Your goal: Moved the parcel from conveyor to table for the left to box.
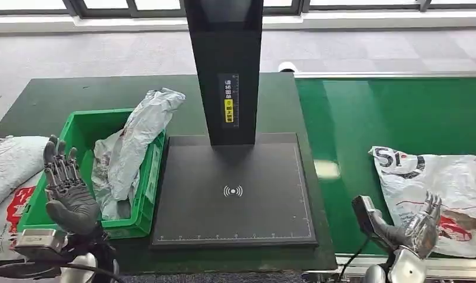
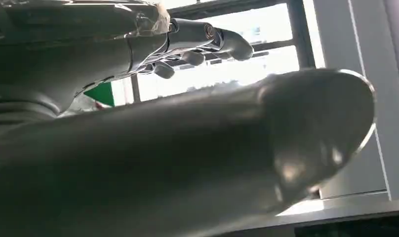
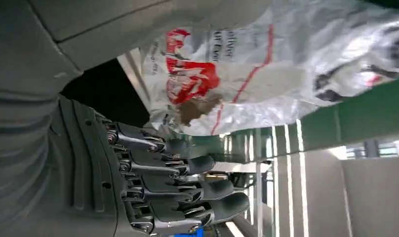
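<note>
A white plastic parcel with red and black print lies on the green conveyor belt at the right. My right hand hovers at the parcel's near edge, fingers spread, holding nothing; the right wrist view has the parcel just beyond the fingers. My left hand is raised over the near corner of the green box, fingers upright and apart, empty. A grey parcel sticks out of the box.
A black scanner plate with a tall black post sits in the middle of the dark table. White sacks with red print lie left of the box. The conveyor's metal rim runs along the near edge.
</note>
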{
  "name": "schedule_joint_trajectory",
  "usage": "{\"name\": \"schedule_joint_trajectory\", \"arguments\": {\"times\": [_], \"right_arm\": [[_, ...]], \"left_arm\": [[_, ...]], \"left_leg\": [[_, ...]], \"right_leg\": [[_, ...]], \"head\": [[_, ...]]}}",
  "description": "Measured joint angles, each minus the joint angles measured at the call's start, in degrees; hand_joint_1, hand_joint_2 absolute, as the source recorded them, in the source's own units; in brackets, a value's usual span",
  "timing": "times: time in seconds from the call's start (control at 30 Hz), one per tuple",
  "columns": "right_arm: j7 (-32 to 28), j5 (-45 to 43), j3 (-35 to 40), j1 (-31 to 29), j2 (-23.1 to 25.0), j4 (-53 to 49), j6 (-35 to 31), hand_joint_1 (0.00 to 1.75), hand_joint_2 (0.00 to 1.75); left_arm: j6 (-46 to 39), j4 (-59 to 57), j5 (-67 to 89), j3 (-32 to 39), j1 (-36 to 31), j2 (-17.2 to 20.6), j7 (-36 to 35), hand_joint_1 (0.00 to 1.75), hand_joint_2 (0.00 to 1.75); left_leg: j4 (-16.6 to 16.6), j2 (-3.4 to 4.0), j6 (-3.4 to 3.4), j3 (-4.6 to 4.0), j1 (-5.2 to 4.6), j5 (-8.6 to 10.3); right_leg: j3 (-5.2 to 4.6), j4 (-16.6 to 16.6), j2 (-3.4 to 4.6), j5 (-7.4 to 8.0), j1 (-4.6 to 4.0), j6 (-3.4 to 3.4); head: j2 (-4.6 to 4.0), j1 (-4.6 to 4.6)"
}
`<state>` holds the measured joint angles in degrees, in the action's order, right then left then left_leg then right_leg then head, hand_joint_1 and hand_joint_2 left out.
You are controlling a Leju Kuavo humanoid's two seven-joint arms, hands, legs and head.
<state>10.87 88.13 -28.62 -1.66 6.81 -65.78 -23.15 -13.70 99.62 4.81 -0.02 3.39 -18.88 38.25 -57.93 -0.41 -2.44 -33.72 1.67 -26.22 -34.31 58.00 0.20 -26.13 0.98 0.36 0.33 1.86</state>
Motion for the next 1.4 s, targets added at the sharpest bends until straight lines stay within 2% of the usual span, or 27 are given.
{"name": "schedule_joint_trajectory", "arguments": {"times": [0.2,0.33,0.57,0.67,0.7,0.73,0.97,1.27,1.4], "right_arm": [[0.7,1.2,-9.0,-4.0,-8.0,14.0,0.1,0.0,1.75],[0.6,1.2,-12.3,-5.6,-11.4,21.3,-0.4,0.0,1.75],[-2.5,0.6,-15.6,-10.2,-14.6,32.7,-2.4,0.0,1.75],[-2.8,1.3,-15.7,-13.0,-15.1,35.9,-1.4,0.0,1.75],[-2.6,1.5,-15.7,-14.1,-15.2,36.8,-0.7,1.1,1.75],[-2.7,1.5,-15.7,-15.1,-15.2,37.8,0.0,1.75,1.75],[-9.2,1.1,-15.6,-19.7,-14.8,42.0,4.3,1.75,1.75],[-16.1,-3.4,-15.5,-20.6,-12.5,42.0,0.3,1.75,1.75],[-23.9,-11.2,-14.5,-18.8,-9.4,37.0,-3.2,1.75,1.75]], "left_arm": [[0.1,-0.3,-0.5,0.0,-0.1,0.0,0.1,0.0,0.0],[0.2,-0.8,-0.3,0.0,-0.5,0.0,0.0,0.0,0.0],[0.3,-2.1,1.6,-1.0,-2.0,0.0,-0.6,0.0,0.0],[0.0,-3.4,2.0,-1.9,-2.9,0.0,-0.9,0.0,0.0],[-0.2,-3.8,2.1,-2.1,-3.2,0.0,-0.9,0.0,0.0],[-0.6,-4.2,2.3,-2.3,-3.5,0.0,-0.9,0.0,0.0],[-2.1,-5.9,3.1,-2.9,-4.5,0.2,-1.4,0.0,0.0],[-2.5,-6.8,3.7,-2.9,-4.6,0.3,-1.9,0.0,0.0],[-3.4,-6.8,4.2,-2.9,-4.4,0.3,-2.1,0.0,0.0]], "left_leg": [[-0.1,0.01,0.1,-0.01,-0.05,-0.06],[-0.1,0.04,0.11,0.01,-0.04,-0.08],[-0.1,0.1,0.11,0.01,-0.04,-0.06],[-0.1,0.14,0.13,0.02,-0.04,-0.03],[-0.1,0.15,0.13,0.01,-0.04,-0.03],[-0.1,0.16,0.13,0.03,-0.04,-0.02],[-0.1,0.17,0.15,0.03,-0.04,0.02],[-0.1,0.12,0.16,-0.01,-0.03,0.03],[-0.1,0.11,0.16,-0.02,-0.03,0.03]], "right_leg": [[0.0,0.0,0.01,0.02,0.05,0.04],[-0.02,0.0,0.03,0.02,0.04,0.04],[0.0,0.0,0.07,0.04,0.04,0.08],[0.01,0.0,0.14,0.11,0.04,0.17],[0.01,0.0,0.15,0.12,0.04,0.17],[0.01,0.0,0.18,0.15,0.04,0.21],[0.03,0.0,0.2,0.16,0.04,0.21],[0.03,0.0,0.18,0.15,0.03,0.21],[0.03,0.0,0.13,0.15,0.03,0.21]], "head": [[0.0,-0.02],[0.0,-0.02],[0.0,-0.02],[0.0,-0.02],[0.0,-0.02],[0.0,-0.02],[0.0,-0.02],[0.0,-0.02],[0.0,-0.02]]}}
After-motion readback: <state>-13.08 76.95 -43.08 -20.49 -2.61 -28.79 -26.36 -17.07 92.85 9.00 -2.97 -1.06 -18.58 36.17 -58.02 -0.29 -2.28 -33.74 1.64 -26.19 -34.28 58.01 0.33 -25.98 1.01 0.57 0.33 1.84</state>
